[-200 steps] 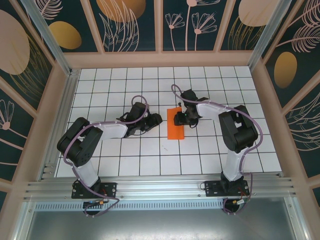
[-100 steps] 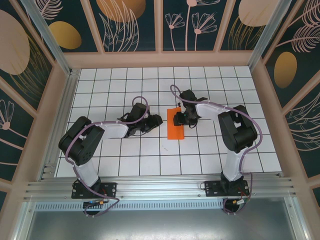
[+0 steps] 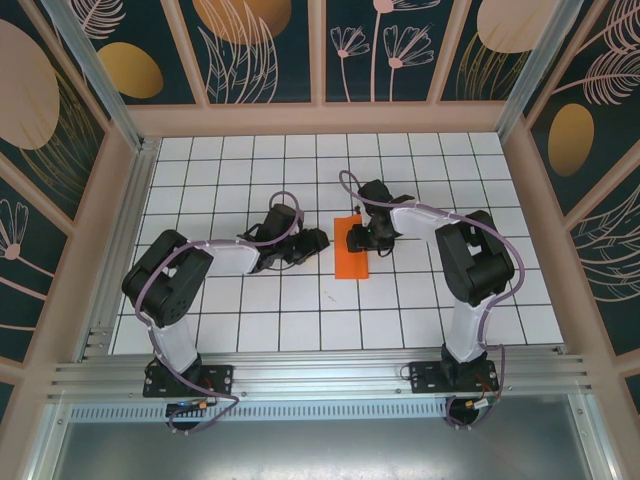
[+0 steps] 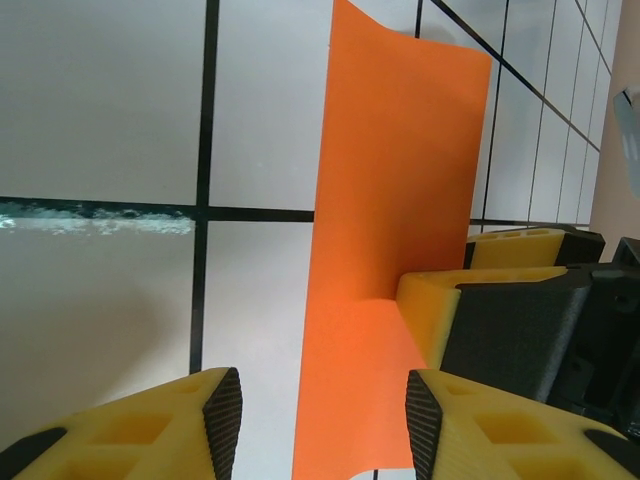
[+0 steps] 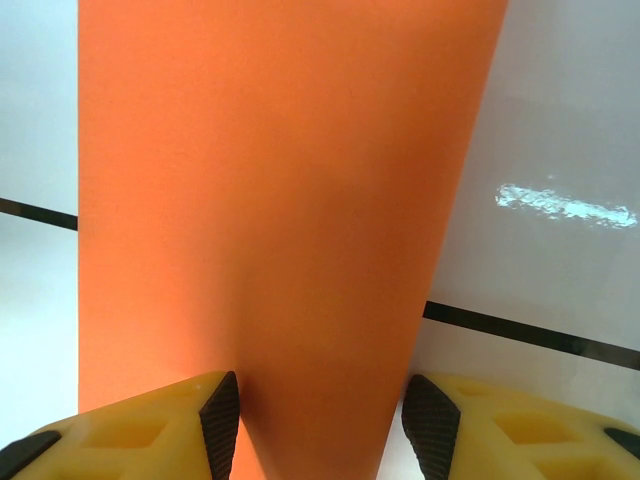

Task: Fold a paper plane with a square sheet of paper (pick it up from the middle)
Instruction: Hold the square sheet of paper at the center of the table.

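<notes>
As the sheet of paper (image 3: 351,250) lies as a narrow strip mid-way across the bench (image 3: 300,320), the right pincer (image 3: 362,238) stands half open, gripping nothing, one finger pressing its far right part, apparently steadying it; the left pincer (image 3: 318,240), half open and empty, hovers just left.

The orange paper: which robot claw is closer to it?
Right. The right gripper is at the right edge of the orange paper, one finger touching it; the left gripper sits just off its left edge, apart.
</notes>
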`<state>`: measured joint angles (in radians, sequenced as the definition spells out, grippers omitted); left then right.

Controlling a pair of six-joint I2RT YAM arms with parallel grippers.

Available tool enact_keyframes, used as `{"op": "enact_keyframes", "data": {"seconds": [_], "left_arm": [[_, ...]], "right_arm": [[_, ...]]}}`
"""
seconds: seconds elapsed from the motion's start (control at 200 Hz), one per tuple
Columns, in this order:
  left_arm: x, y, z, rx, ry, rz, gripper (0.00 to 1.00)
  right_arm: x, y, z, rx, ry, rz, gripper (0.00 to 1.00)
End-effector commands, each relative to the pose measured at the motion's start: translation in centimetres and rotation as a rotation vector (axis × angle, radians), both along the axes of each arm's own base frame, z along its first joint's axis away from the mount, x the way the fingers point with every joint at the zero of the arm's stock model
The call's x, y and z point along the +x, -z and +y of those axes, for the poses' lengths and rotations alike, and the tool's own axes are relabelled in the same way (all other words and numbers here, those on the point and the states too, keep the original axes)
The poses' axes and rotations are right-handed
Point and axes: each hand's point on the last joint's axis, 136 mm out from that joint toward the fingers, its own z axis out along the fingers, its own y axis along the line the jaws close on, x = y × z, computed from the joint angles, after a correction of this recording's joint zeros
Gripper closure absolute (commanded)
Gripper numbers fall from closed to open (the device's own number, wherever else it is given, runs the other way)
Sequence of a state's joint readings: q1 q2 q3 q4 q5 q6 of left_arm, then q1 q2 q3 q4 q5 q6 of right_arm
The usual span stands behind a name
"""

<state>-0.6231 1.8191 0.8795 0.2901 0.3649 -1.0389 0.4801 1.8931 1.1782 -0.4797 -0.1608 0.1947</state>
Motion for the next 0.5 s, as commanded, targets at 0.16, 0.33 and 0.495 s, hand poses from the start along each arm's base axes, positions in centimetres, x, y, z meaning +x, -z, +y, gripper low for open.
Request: {"op": "enact_keyframes", "data": {"seconds": [0.16,0.33,0.495], "left_arm": [[0.5,-0.9,-2.7,-0.052,0.075,-0.030,0.56],[0.2,-0.7,-3.8,-0.082,0.101,-0.014,0.68],[0.2,-0.5,-4.8,-0.094,0.113,-0.005,0.80]], "right_arm": [[-1.6,4.2,-1.5,-0.097,-0.005,0.087,0.46],[-1.6,4.4,-1.4,-0.096,-0.006,0.092,0.46],[-1.6,4.4,-1.4,-0.095,-0.004,0.093,0.46]]}}
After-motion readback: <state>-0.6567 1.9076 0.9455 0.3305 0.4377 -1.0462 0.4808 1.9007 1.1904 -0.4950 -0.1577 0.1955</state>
